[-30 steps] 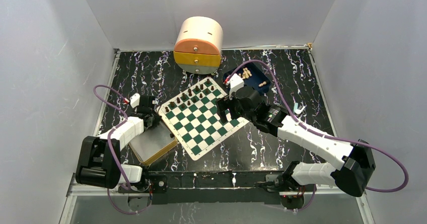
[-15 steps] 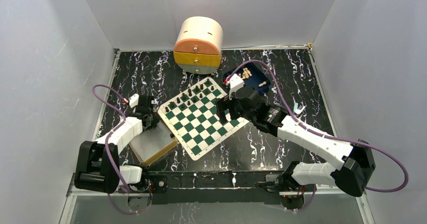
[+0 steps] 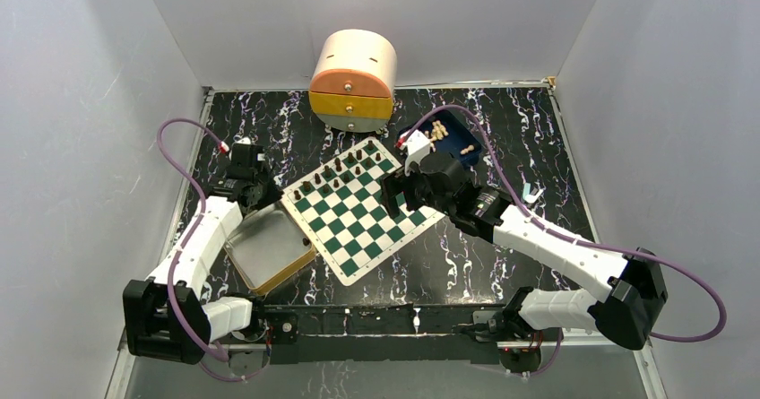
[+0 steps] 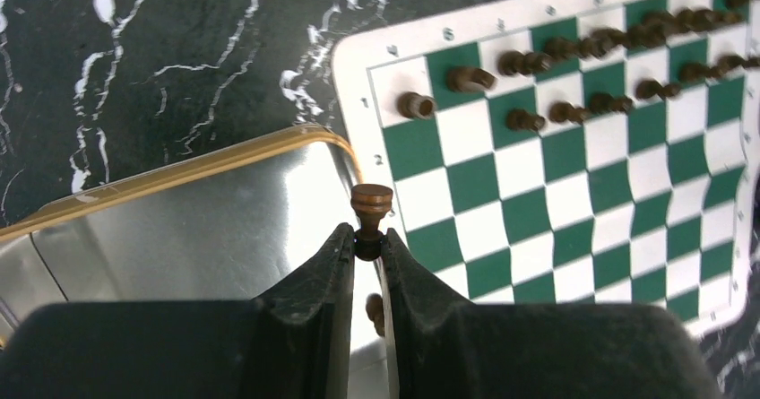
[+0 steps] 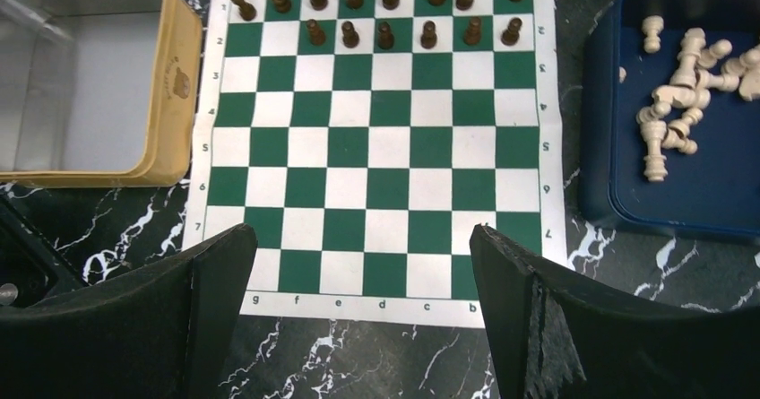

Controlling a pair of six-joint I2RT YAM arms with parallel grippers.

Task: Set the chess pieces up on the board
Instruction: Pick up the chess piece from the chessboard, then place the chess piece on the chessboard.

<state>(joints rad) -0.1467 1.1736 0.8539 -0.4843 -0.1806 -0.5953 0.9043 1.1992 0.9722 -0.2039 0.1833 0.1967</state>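
Our left claw [image 4: 366, 238] is clamped on a dark piece [image 4: 371, 203]. Since a second ago it has risen out of the tin [image 4: 179, 170] toward the board [image 4: 574, 193], so we judge one more man is on its way. Second-row squares by the nearest corner stand free, but the tin's rim lies just beside that edge. Our right claw [image 5: 358, 238] hangs wide apart over the board's other end.

A round chest [image 3: 352, 78], orange drawer above a yellow one, stands at the far edge of the black marbled tabletop [image 3: 448, 260]. A blue tray [image 3: 455, 139] lies beside it. An open tan-rimmed tin [image 3: 264, 247] sits toward the near left corner.
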